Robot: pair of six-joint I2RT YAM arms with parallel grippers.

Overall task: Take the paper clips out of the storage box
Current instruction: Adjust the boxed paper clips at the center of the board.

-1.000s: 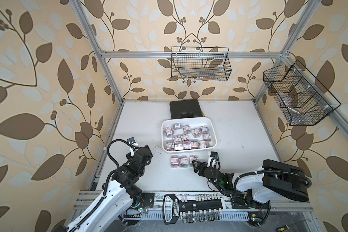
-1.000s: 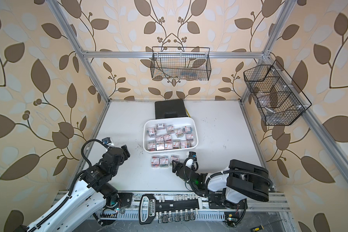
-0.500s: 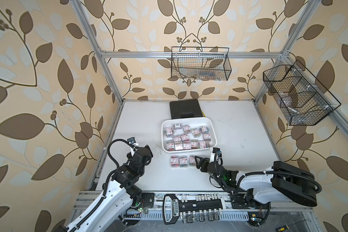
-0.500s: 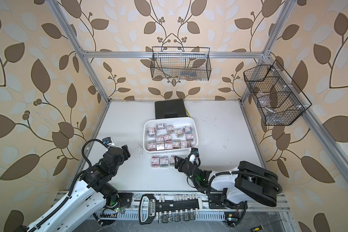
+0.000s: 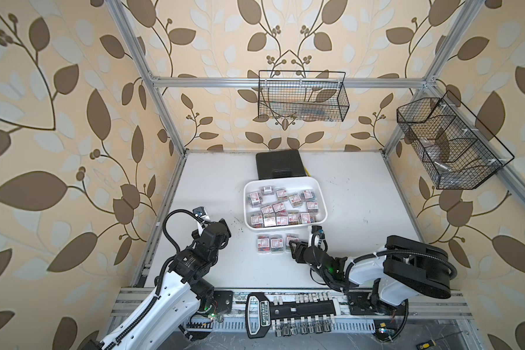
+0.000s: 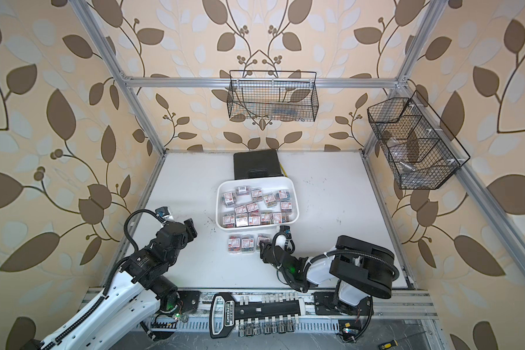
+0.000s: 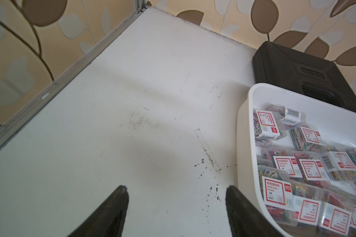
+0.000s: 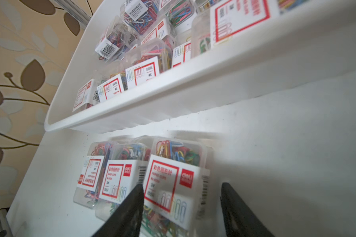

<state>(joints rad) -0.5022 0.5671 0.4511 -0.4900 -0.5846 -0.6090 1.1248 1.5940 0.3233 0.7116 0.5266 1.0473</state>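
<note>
Black fingers spread wide with nothing between them: the left gripper (image 5: 223,231) hangs at the lower left of both top views. It is over the bare white surface (image 5: 361,197), near the left wall of the storage box but apart from it. Its wrist view shows only scuffed surface between the fingertips.

At mid-frame sits the large shallow white plastic storage box (image 5: 285,181), just in front of a black hard plastic case (image 5: 279,165). Most of the small clear plastic clip boxes (image 5: 281,209), with red-edged white labels and multicoloured clips inside, lie jumbled in it, some tilted or overlapping. Below its near rim, three clip boxes (image 5: 273,244) lie flat in a close row on the surface.

At the right end of that row is the right gripper (image 8: 181,184), part open and straddling the rightmost clip box (image 8: 173,164). One finger (image 8: 130,205) sits at the seam with the middle box. The other stands clear of the far edge, so nothing is clamped.

This looks like the start of a grasp, with the task only a small way along. The next move calls for closing on the rightmost box without dragging the row.
</note>
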